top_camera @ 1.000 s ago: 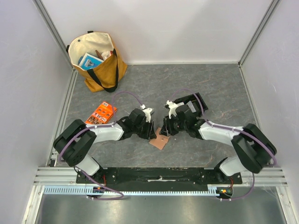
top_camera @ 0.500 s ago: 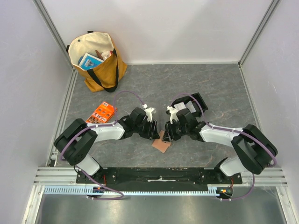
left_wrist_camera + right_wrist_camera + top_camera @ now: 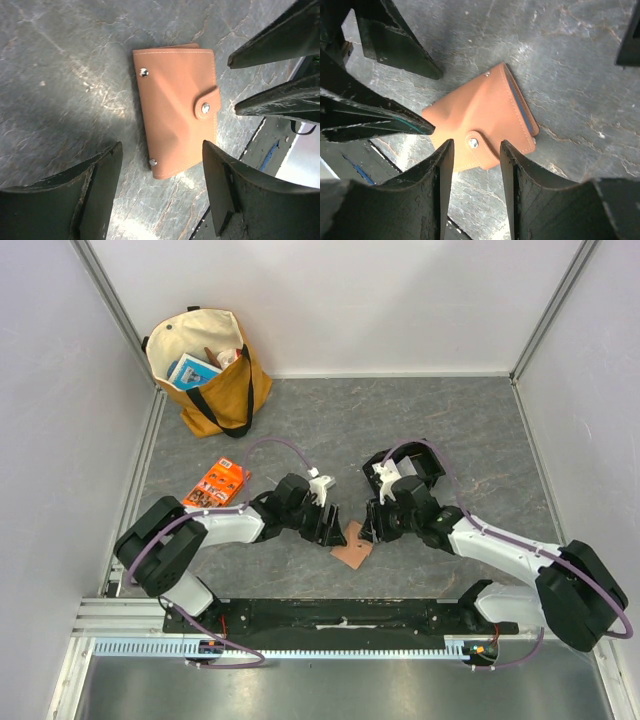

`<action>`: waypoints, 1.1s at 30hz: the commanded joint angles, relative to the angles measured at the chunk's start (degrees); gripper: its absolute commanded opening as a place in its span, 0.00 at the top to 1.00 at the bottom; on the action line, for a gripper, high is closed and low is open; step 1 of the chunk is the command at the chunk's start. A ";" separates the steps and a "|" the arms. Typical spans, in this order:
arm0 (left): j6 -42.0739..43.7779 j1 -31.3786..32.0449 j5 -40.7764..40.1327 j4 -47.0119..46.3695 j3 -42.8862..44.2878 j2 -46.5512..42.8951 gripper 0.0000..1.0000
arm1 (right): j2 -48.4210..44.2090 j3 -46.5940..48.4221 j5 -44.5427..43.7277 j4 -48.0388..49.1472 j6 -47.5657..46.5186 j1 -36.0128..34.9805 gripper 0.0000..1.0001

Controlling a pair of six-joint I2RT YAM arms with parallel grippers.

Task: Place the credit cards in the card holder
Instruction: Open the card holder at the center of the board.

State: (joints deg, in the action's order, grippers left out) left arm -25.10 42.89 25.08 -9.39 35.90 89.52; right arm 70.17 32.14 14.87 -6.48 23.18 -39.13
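Just one tan card holder [image 3: 176, 107].

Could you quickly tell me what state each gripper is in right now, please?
Left gripper: open, holding nothing, above the closed card holder.
Right gripper: open, holding nothing, over the same card holder.

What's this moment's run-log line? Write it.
card holder: snapped shut, flat on table | left gripper: open, empty, above it | right gripper: open, empty | credit cards: unseen

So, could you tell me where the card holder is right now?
In the top view, the card holder lies closed on the table, front centre, between the left gripper and the right gripper.
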 commanded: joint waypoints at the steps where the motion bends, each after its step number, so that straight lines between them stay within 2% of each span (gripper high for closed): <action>1: 2.16 1.93 2.60 5.61 -2.06 4.96 0.27 | -0.13 -2.43 -2.04 -3.10 2.57 0.11 0.51; 5: 1.20 3.33 1.90 4.73 -1.18 8.21 0.32 | 1.72 -3.66 -0.73 -2.40 2.57 0.11 0.53; 8: 0.85 4.04 1.38 4.55 -0.92 10.32 0.39 | 2.95 -4.19 0.59 -2.13 2.92 0.11 0.55; 10: 0.41 4.39 0.93 3.94 -1.09 11.55 0.45 | 3.74 -5.15 2.60 -0.56 4.06 0.11 0.60; 18: -2.14 5.36 4.01 -0.45 -0.74 14.19 0.64 | 4.97 -9.64 4.03 3.84 7.85 0.11 0.61; 21: -2.06 5.36 4.45 -0.54 -0.31 14.28 0.79 | 4.71 -9.55 3.85 3.84 7.76 0.11 0.61; 24: -0.48 5.27 3.23 2.87 1.62 14.28 0.98 | 2.96 -7.98 3.50 2.10 5.75 0.20 0.60; 27: 3.91 5.27 1.39 12.08 5.66 14.29 0.98 | -1.69 -5.34 0.52 -0.72 2.32 0.11 0.58; 33: 10.94 5.27 0.58 20.19 9.62 12.09 0.98 | -4.17 -1.56 0.15 -0.11 -1.03 0.55 0.56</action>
State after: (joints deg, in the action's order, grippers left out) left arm -23.57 47.05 29.93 -5.37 45.45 100.16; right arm 66.83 26.41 15.97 -7.62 25.61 -38.65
